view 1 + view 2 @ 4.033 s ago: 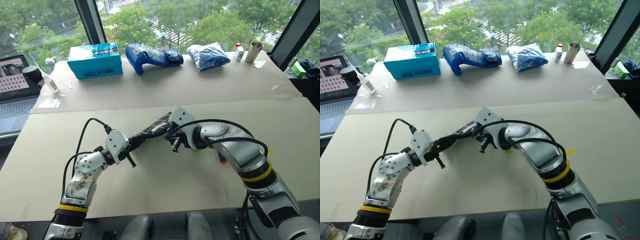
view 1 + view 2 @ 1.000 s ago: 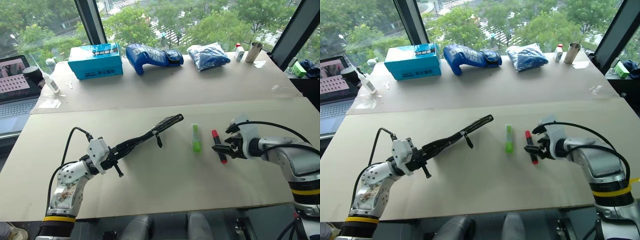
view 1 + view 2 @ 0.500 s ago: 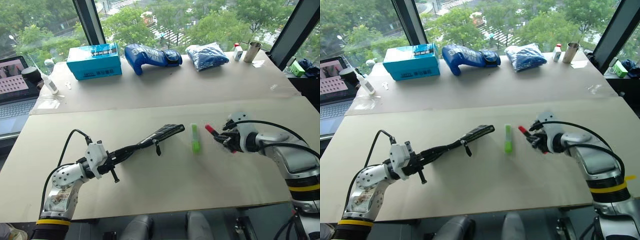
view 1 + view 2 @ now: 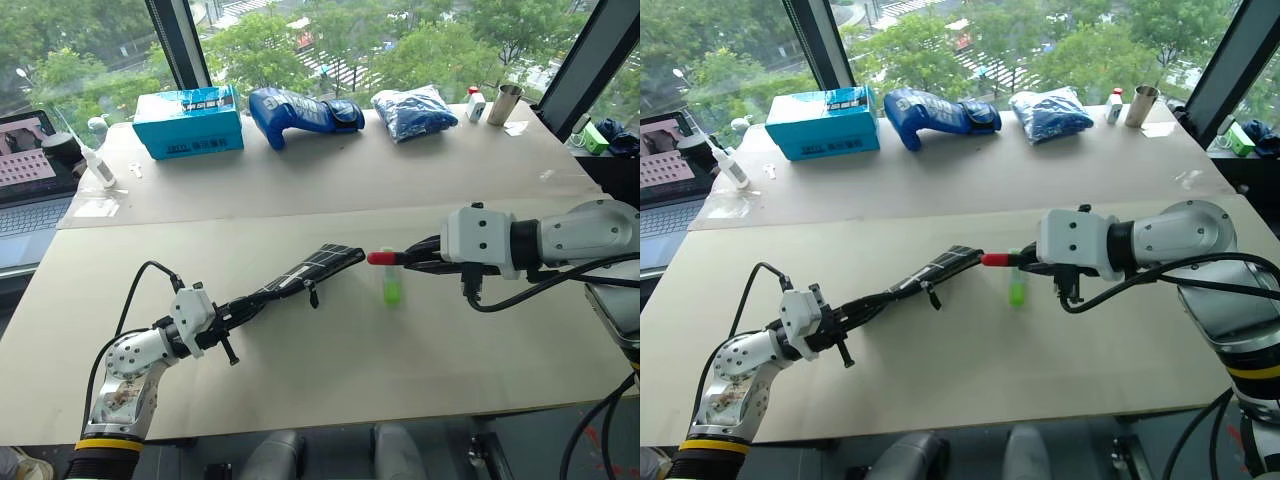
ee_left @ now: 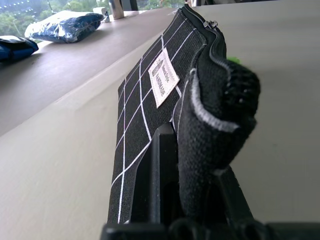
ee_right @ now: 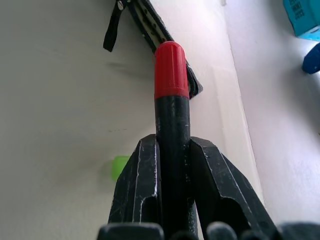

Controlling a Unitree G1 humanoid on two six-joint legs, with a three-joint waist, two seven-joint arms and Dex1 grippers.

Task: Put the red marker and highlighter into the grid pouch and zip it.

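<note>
My left gripper (image 4: 222,322) is shut on the near end of the grid pouch (image 4: 300,272), holding it off the table and slanting toward the middle. The white label shows on the pouch (image 5: 150,100) in the left wrist view. My right gripper (image 4: 422,263) is shut on the red marker (image 4: 386,258), which lies level above the table. Its red cap (image 6: 171,70) points at the pouch's far end (image 6: 150,25) and sits just short of it. The pull strap (image 6: 112,30) hangs loose. The green highlighter (image 4: 392,288) lies on the table below the marker.
Along the far side of the table are a teal box (image 4: 190,118), a blue boxing glove (image 4: 300,110), a blue bag (image 4: 415,110) and a metal cup (image 4: 508,103). A laptop (image 4: 25,170) and a small bottle (image 4: 100,165) are at the far left.
My right gripper closed on the marker where it lay, lifted it and carried it left, rolling so the cap now points at the pouch's end. The left arm and pouch stayed put.
</note>
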